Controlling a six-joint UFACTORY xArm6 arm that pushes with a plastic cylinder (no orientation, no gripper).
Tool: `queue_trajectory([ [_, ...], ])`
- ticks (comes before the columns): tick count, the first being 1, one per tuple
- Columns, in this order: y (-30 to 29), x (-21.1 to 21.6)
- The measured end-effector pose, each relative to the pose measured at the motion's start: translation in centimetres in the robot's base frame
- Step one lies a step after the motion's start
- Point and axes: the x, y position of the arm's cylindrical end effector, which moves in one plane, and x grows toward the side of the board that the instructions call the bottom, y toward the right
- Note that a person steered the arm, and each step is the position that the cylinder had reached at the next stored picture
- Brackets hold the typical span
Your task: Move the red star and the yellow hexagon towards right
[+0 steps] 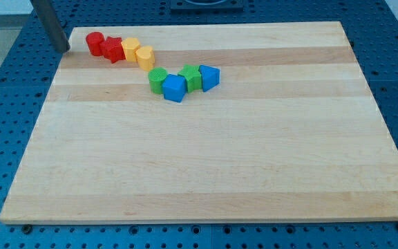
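Red star [113, 49], yellow hexagon [130, 49]: unmoved, board's 11 o'clock corner. My tip [65, 50]: bare rod, holding nothing, 9 o'clock of red cylinder [94, 43]. Push pending.

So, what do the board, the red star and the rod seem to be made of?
The board looks like pale wood with a matte finish: long grain bands run across it. The red star looks like moulded plastic or painted wood, in one even, slightly glossy colour; I cannot tell which. The rod, down to my tip, looks like dark grey metal, perhaps plastic.
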Motion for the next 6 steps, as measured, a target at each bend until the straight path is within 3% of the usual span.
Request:
queue_trajectory([
  [2,1.5,1.1],
  [6,14.4,1.5],
])
